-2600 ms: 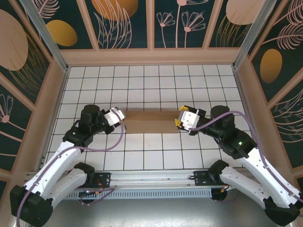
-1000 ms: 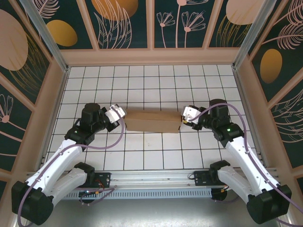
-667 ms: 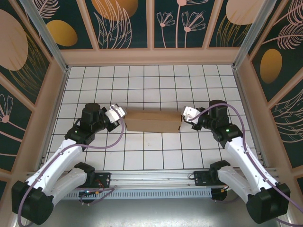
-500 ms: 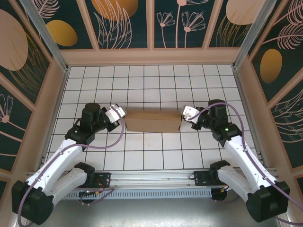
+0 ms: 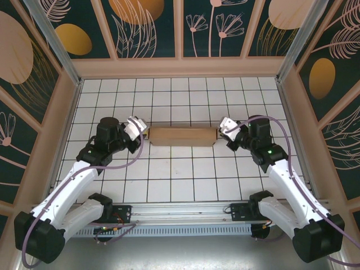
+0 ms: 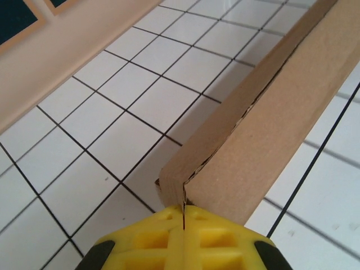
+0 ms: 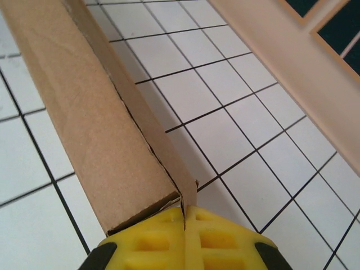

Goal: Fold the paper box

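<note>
One box [image 5: 181, 135] of brown corrugated card, folded long and narrow, spans the gap between two claws over the desk [image 5: 180, 180]. The left claw [image 5: 136, 126] is pinched tight on a thin card edge at the corner straight ahead of its fingertips. The right claw [image 5: 226, 125] is clamped likewise on a thin flap at the opposite end. The box looks light, stiff lengthwise, easily creased or torn at its edges. Holding it at the end corners seems best.
</note>
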Robot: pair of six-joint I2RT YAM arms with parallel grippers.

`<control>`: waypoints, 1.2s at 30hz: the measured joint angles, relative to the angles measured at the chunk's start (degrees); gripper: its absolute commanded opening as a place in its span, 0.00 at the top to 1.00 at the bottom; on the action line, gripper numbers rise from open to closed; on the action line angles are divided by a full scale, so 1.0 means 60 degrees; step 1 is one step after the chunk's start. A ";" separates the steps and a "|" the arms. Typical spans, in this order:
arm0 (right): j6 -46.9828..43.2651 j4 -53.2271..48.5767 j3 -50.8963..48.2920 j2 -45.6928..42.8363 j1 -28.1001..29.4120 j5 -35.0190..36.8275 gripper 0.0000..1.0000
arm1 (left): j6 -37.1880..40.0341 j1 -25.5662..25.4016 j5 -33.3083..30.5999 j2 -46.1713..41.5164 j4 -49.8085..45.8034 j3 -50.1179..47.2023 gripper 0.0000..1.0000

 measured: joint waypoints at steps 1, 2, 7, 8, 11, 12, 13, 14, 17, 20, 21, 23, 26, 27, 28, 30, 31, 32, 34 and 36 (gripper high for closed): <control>0.0295 0.0015 0.0073 0.0011 0.0051 0.0076 1.00 | -0.0368 0.0015 0.0040 0.0047 -0.0025 0.0102 1.00; 0.0546 0.0029 0.0124 0.0029 0.0087 0.0149 1.00 | -0.0627 0.0025 0.0066 0.0091 -0.0062 0.0189 1.00; 0.1712 0.0087 0.0222 0.0229 0.0244 0.0481 1.00 | -0.2113 0.0051 0.0178 0.0397 -0.0157 0.0648 1.00; 0.1931 0.0087 0.0229 0.0299 0.0259 0.0514 1.00 | -0.2382 0.0051 0.0204 0.0484 -0.0160 0.0718 1.00; 0.2503 0.0073 0.0353 0.0568 0.0299 0.0634 0.98 | -0.3147 0.0055 0.0208 0.0805 -0.0164 0.0860 1.00; 0.2718 0.0062 0.0455 0.0696 0.0317 0.0707 0.97 | -0.3399 0.0062 0.0208 0.0940 -0.0178 0.0892 1.00; 0.2881 0.0044 0.0572 0.0812 0.0339 0.0769 0.97 | -0.3581 0.0069 0.0204 0.1045 -0.0219 0.0929 1.00; 0.3085 0.0004 0.0732 0.0958 0.0364 0.0831 0.97 | -0.3778 0.0073 0.0200 0.1166 -0.0284 0.0980 1.00; 0.3676 -0.0138 0.1268 0.1355 0.0419 0.0936 1.00 | -0.4262 0.0106 0.0193 0.1490 -0.0525 0.1184 1.00; 0.4240 -0.0295 0.1803 0.1665 0.0426 0.0947 1.00 | -0.4677 0.0117 0.0182 0.1661 -0.0663 0.1362 1.00; 0.4462 -0.0353 0.1993 0.1792 0.0426 0.0940 1.00 | -0.4827 0.0117 0.0171 0.1712 -0.0707 0.1424 1.00; 0.4834 -0.0444 0.2339 0.2040 0.0426 0.0929 1.00 | -0.5158 0.0117 0.0153 0.1861 -0.0827 0.1581 1.00; 0.5515 -0.0484 0.2626 0.2386 0.0426 0.0984 1.00 | -0.5606 0.0124 0.0098 0.2313 -0.1115 0.1963 1.00; 0.5781 -0.0543 0.2685 0.2499 0.0426 0.1031 1.00 | -0.5752 0.0124 0.0080 0.2521 -0.1257 0.2135 1.00; 0.6003 -0.0619 0.2736 0.2605 0.0426 0.1075 1.00 | -0.5854 0.0124 0.0069 0.2685 -0.1355 0.2280 1.00; 0.6553 -0.0867 0.2951 0.2885 0.0426 0.1202 1.00 | -0.6073 0.0124 -0.0007 0.3042 -0.1548 0.2652 1.00; 0.6779 -0.0991 0.3085 0.3024 0.0426 0.1268 1.00 | -0.6160 0.0124 -0.0040 0.3162 -0.1603 0.2783 1.00; 0.7027 -0.1147 0.3260 0.3198 0.0426 0.1304 1.00 | -0.6244 0.0124 -0.0087 0.3260 -0.1661 0.2892 1.00; 0.7439 -0.1392 0.3563 0.3483 0.0426 0.1362 1.00 | -0.6419 0.0124 -0.0138 0.3395 -0.1738 0.3049 1.00; 0.7796 -0.1617 0.3858 0.3763 0.0426 0.1373 1.00 | -0.6641 0.0135 -0.0171 0.3486 -0.1778 0.3147 1.00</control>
